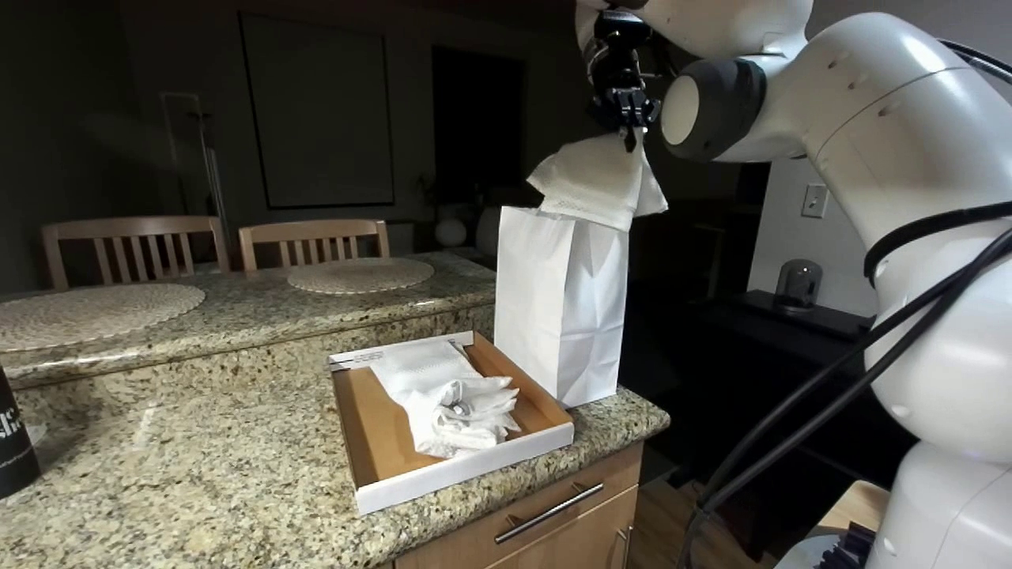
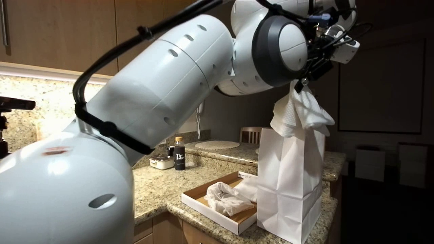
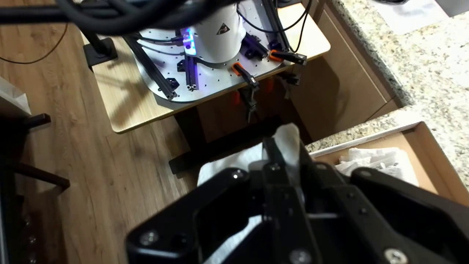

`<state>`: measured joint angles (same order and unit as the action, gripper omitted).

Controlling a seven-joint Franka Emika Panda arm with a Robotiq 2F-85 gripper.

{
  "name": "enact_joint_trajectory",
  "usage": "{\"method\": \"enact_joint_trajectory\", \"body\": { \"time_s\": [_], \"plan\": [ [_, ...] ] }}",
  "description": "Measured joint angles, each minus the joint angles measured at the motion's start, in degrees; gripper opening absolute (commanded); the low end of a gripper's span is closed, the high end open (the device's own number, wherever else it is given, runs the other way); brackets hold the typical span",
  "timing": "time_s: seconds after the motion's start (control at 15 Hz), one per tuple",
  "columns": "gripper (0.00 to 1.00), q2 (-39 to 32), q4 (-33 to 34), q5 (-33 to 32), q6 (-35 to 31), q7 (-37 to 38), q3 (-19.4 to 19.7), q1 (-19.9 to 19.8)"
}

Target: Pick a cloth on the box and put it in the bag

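My gripper (image 1: 630, 141) is shut on a white textured cloth (image 1: 597, 182) and holds it above the white paper bag (image 1: 557, 308). In an exterior view the fingertips (image 2: 300, 85) pinch the cloth's (image 2: 301, 110) top and it hangs down in folds. Its lower edge overlaps the bag's (image 2: 288, 176) top rim; I cannot tell whether any of it is inside. In the wrist view the cloth (image 3: 220, 169) shows between and behind the fingers (image 3: 284, 146); the bag cannot be made out there. The shallow box (image 1: 466, 472) holds more crumpled white cloth (image 1: 466, 411).
The box stands right beside the bag on the granite counter (image 1: 198, 474), near its edge. A raised ledge with round placemats (image 1: 360, 275) runs behind. A dark bottle (image 2: 179, 156) and a small container (image 2: 161, 162) stand farther along. A drawer handle (image 1: 549, 514) is below.
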<state>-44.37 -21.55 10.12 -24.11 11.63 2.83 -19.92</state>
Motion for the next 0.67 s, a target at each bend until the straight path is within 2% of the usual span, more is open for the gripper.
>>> {"method": "enact_joint_trajectory", "body": {
  "time_s": [0.33,0.67],
  "plan": [
    [0.08,-2.36,0.35,-7.14,-1.01,-6.86,0.99,1.00],
    [0.08,-0.70,1.50,-8.23,-3.74,-7.32,1.27,1.89]
  ]
}}
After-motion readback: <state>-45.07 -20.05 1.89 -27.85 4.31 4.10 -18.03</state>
